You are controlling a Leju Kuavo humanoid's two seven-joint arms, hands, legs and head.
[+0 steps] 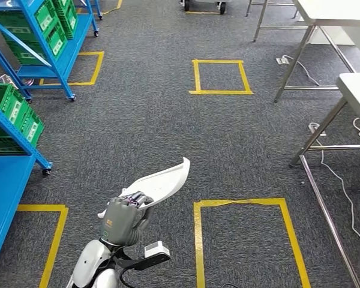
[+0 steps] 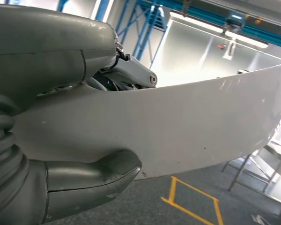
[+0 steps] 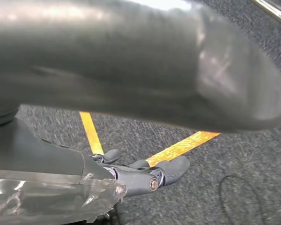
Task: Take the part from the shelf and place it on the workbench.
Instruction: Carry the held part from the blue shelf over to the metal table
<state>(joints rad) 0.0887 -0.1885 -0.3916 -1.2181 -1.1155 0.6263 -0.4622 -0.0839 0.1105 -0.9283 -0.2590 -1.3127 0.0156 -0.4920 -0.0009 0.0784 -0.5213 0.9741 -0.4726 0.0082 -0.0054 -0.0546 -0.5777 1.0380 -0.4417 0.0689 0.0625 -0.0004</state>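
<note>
White curved part (image 1: pixel 162 179) was gripped in the left hand (image 1: pixel 123 217) above grey carpet, mid-carry. The right hand (image 3: pixel 146 176) hung empty, fingers apart. Next likely meant reaching the workbench (image 1: pixel 357 90).

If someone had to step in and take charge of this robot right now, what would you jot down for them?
Left hand: grips the white part, a long curved panel, carried over the grey carpet.
Right hand: holds nothing; fingers look loosely extended above the carpet.
Done: the part is off the blue shelf, which stands to the robot's left with green bins.
Left: carry it to a white workbench ahead on the right and set it down on top. Mind the cables on the floor by its legs.
</note>
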